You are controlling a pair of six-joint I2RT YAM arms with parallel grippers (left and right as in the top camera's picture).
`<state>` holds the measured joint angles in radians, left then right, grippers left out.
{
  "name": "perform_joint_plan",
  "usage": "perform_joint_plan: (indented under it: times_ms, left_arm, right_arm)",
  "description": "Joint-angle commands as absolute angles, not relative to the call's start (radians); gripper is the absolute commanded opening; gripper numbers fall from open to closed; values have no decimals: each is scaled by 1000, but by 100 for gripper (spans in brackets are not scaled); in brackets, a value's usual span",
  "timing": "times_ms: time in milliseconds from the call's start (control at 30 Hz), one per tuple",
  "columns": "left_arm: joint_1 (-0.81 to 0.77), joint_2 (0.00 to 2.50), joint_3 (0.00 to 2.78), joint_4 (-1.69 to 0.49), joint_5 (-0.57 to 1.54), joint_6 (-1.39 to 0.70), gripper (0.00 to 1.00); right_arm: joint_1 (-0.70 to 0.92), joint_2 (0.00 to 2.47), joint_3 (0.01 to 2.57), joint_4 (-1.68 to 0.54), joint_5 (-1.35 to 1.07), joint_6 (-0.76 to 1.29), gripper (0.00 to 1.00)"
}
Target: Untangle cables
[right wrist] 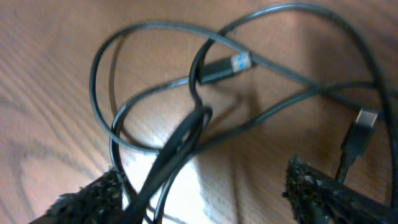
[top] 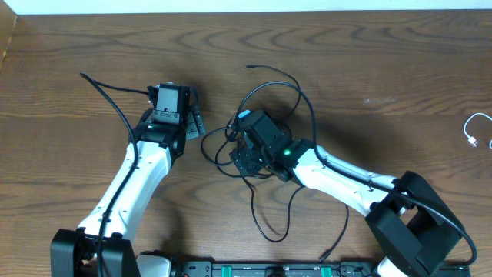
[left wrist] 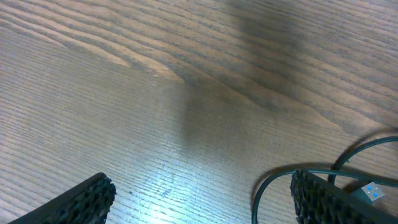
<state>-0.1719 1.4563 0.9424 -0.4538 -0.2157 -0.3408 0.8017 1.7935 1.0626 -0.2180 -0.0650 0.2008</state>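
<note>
Got the black cables (top: 229,135) tangled in loose overlapping loops mid-surface (top: 369,54), mostly under and around the right tool (top: 244,158). Seeing that tool (right wrist: 205,186) spread wide in the wrist view: fingers (right wrist: 93,199) far apart, clamping nothing, a doubled strand running up between them and hugging one pad. Also spotting a blue-insert plug (right wrist: 227,67) lying across the loops, and a second plug (right wrist: 360,124) near the other finger. Got the left tool (top: 196,121) just left of the tangle, likewise spread (left wrist: 202,199), nothing held, raised over bare wood (one loop and a blue-tipped plug (left wrist: 371,191) right beside one finger; can't tell if touching). Spotting a white cable (top: 478,129) well apart at the far right edge, away from both arms.
</note>
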Motion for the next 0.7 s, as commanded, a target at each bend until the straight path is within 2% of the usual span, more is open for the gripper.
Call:
perform_joint_plan:
  times_ms: [0,167,367,667]
  left_arm:
    - [-169,1441,953,-460,-229,-350,91]
    - [-169,1441,953,-460,-229,-350,91]
    - [-169,1441,953,-460,-229,-350,91]
    - [-169,1441,953,-460,-229,-350,91]
  right_arm:
    - [806,1801,1058,-187,-17,193,74]
    - [806,1801,1058,-165,-17,193,52]
    - [806,1801,1058,-165,-17,193,31]
    - [805,1797,1058,-142,-17,193,25]
